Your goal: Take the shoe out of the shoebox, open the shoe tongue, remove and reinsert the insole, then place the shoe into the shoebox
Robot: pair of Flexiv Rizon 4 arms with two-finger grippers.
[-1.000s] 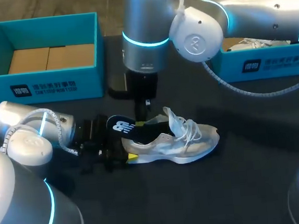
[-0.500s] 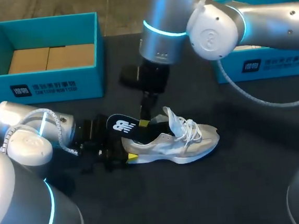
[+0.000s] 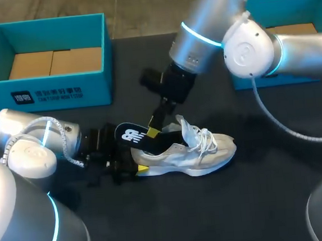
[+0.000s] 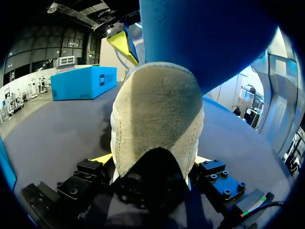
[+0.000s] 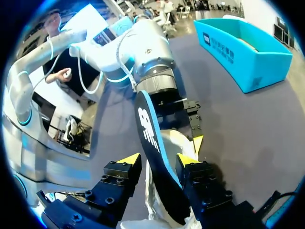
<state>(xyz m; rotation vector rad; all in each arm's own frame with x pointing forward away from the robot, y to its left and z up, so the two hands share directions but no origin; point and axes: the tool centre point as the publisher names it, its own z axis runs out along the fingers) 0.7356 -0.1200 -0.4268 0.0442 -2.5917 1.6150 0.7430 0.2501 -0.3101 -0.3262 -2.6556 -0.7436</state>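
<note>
A white and grey shoe [image 3: 195, 151] stands upright on the dark table, toe to the right. A dark blue insole [image 3: 129, 135] sticks up out of its heel opening. My left gripper [image 3: 132, 165] lies low on the table and is shut on the shoe's heel [image 4: 155, 114], one yellow tip on each side. My right gripper [image 3: 152, 129] comes down at a slant over the insole [image 5: 150, 138]. The insole stands between its fingers, against one of them, with a gap to the other finger [image 5: 127, 161], so this gripper is open.
A teal box [image 3: 45, 88] with cardboard in it stands at the back left. A second teal box [image 3: 259, 81] stands at the back right, partly behind my right arm. Bare dark table lies in front of the shoe.
My right gripper has opened around the insole. The right arm has swung to the right and now leans in at a slant. The shoe, insole and left arm have stayed put.
</note>
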